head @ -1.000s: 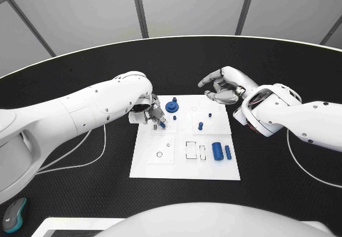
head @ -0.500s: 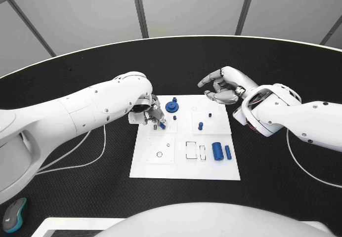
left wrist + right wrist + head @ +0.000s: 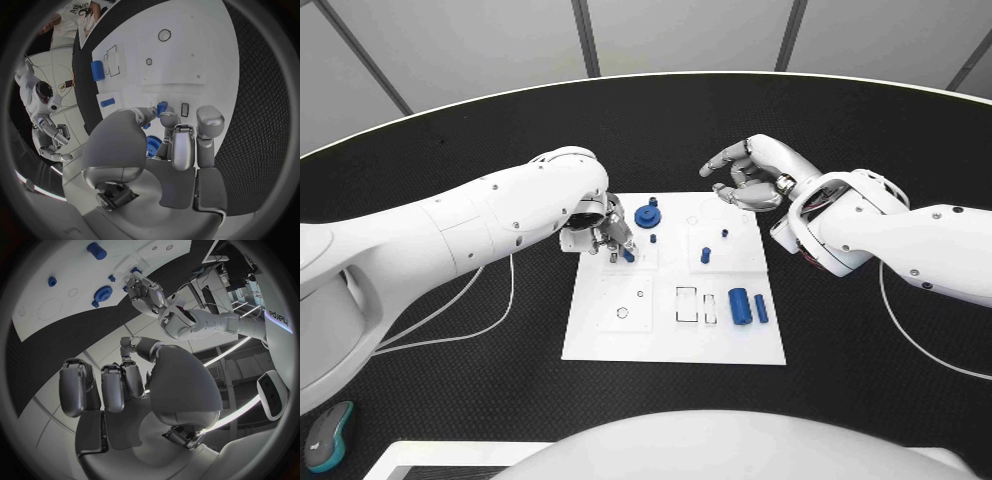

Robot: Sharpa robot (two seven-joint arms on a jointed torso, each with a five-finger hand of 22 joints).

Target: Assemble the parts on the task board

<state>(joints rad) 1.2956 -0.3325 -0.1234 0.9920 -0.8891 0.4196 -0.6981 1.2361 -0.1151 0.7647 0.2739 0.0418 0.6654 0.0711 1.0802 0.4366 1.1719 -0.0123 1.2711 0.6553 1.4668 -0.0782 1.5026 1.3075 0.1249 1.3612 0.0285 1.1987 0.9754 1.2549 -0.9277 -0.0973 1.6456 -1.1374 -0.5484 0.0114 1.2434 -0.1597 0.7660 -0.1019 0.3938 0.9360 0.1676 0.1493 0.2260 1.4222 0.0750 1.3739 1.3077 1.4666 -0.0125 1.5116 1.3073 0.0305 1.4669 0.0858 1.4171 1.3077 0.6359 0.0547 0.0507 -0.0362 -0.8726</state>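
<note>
Fingertips of the left hand [image 3: 606, 232] are pinched on a small blue peg [image 3: 627, 253] at the white task board's [image 3: 672, 345] far-left corner. Curled fingers of the right hand [image 3: 754, 172] hold nothing beyond the far edge. Two blue cylinders [image 3: 749, 305] lie loose, and the round blue gear [image 3: 648, 215] stands seated, so much is judged left.

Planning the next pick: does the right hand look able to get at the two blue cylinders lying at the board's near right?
Probably yes. The right hand hovers past the task board's far edge holding nothing, the two blue cylinders lie uncovered, and the left hand works at the other side.
</note>
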